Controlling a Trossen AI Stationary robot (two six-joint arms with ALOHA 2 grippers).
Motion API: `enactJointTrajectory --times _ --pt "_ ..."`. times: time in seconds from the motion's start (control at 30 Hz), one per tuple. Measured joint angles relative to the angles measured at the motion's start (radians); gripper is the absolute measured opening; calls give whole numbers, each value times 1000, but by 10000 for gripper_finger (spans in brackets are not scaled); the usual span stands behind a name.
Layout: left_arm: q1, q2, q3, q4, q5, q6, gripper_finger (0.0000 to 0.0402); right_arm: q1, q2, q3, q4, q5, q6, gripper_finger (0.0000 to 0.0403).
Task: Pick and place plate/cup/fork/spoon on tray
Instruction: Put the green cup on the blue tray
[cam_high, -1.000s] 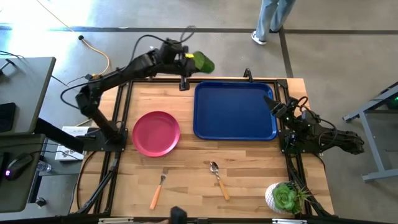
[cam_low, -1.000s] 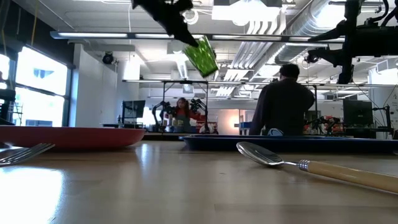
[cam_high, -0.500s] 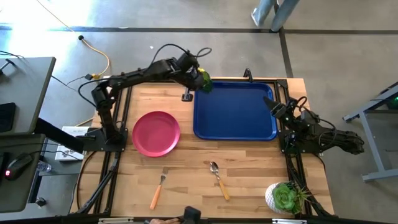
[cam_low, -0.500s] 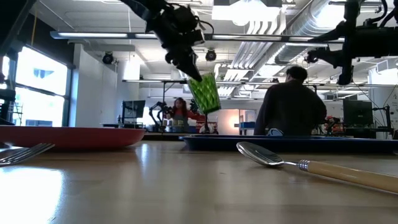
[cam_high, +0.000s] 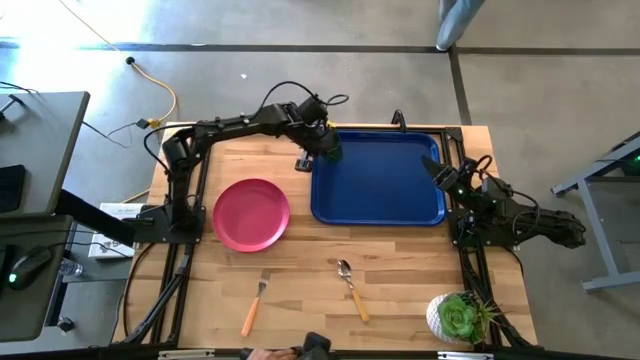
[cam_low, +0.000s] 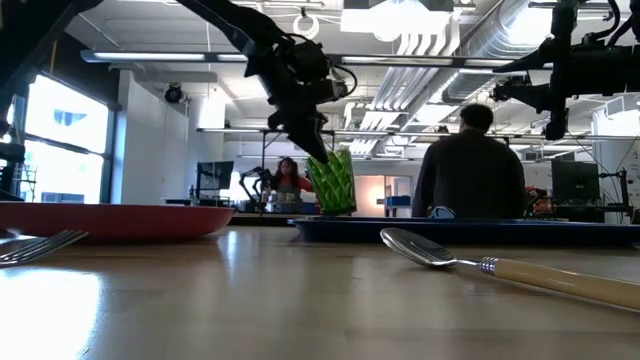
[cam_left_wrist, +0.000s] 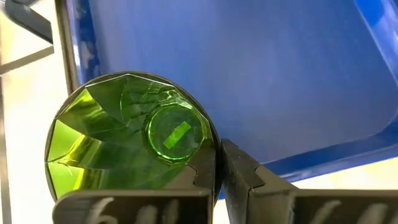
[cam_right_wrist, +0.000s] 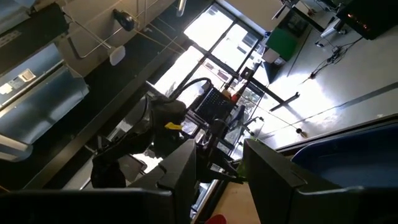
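Observation:
My left gripper (cam_high: 322, 140) is shut on the translucent green cup (cam_high: 331, 152) over the far left corner of the blue tray (cam_high: 378, 180). In the low view the cup (cam_low: 332, 183) stands nearly upright with its base at the tray's rim level. The pink plate (cam_high: 251, 214) lies flat on the table left of the tray. The fork (cam_high: 254, 307) and spoon (cam_high: 351, 288) lie flat near the front edge. My right gripper (cam_high: 436, 168) is open and empty at the tray's right edge. My left gripper (cam_left_wrist: 219, 163) pinches the cup's wall at its rim (cam_left_wrist: 213, 155), one finger inside the cup and one outside. The fingers come from above, slanting down from the table's left. The cup hangs nearly upright, mouth up; I cannot tell whether its base touches the tray.
A green succulent in a white pot (cam_high: 458, 318) stands at the front right corner. A black clamp (cam_high: 301, 160) sits just left of the tray's far corner. A person (cam_low: 468, 168) sits in the room behind the table.
My left gripper has gone down and toward the tray with the cup. The cup was tilted and high above the table's far edge; it now stands nearly upright, low over the tray's far left corner.

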Motion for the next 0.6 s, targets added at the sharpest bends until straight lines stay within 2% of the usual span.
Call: enactJointTrajectory --times 0.6 --pt "-13 35 0 -30 -41 108 7 0 0 0 -6 -13 0 126"
